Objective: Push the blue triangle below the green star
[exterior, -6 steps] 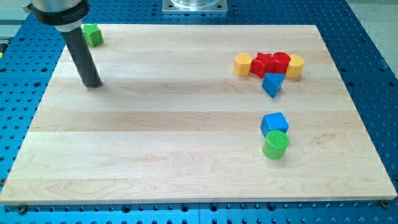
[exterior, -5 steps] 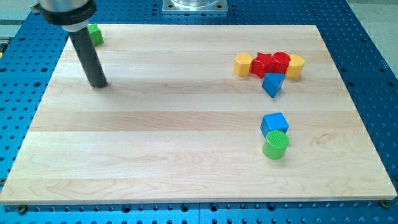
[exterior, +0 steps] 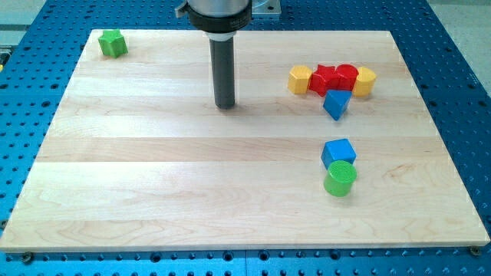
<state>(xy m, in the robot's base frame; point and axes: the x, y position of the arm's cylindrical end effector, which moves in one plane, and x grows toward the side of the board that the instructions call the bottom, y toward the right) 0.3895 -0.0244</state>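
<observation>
The blue triangle point(exterior: 336, 103) lies at the view's right, just under a row of blocks. The green star point(exterior: 113, 43) sits at the board's top left corner. My tip point(exterior: 225, 105) rests on the board near the middle, well left of the blue triangle and right of and below the green star. It touches no block.
Above the triangle runs a row of a yellow block point(exterior: 299, 78), a red star point(exterior: 325, 79), a red block point(exterior: 347, 76) and a yellow block point(exterior: 364, 80). Lower right lie a blue cube point(exterior: 337, 152) and a green cylinder point(exterior: 340, 179), touching.
My tip has moved far to the right, from beside the green star to the board's middle. The green star is now fully in view. No block has moved.
</observation>
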